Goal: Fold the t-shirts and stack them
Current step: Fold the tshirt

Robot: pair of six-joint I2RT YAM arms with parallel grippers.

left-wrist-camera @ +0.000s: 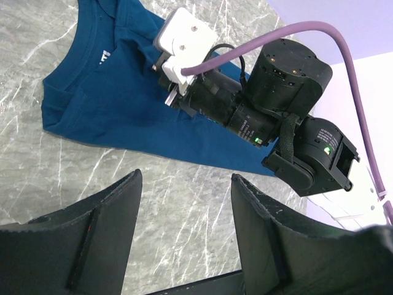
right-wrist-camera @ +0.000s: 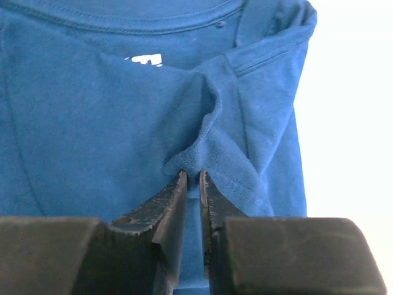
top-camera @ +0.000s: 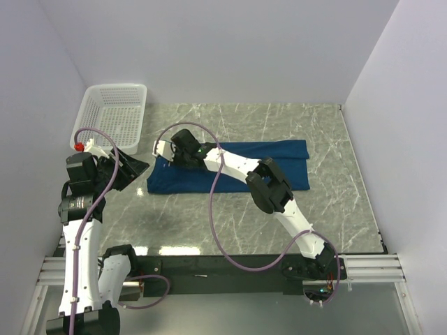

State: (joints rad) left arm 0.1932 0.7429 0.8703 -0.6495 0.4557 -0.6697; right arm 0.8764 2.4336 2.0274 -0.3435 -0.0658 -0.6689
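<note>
Light, limp and crease-prone, the dark navy-blue cotton t-shirt (top-camera: 297,155) lies in a long band across the middle of the grey-green marble worktop (top-camera: 279,230). We see the right jaws nearly closed, pinching a raised fold near its collar. The left jaws gape empty. Hems and corners look the best holds.

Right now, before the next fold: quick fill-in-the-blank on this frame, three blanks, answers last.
1. The right gripper is ___ on a fold of the t-shirt.
2. The left gripper hangs ___, holding nothing.
3. The white basket sits at the far ___ corner of the table.
Missing: shut; open; left.
</note>
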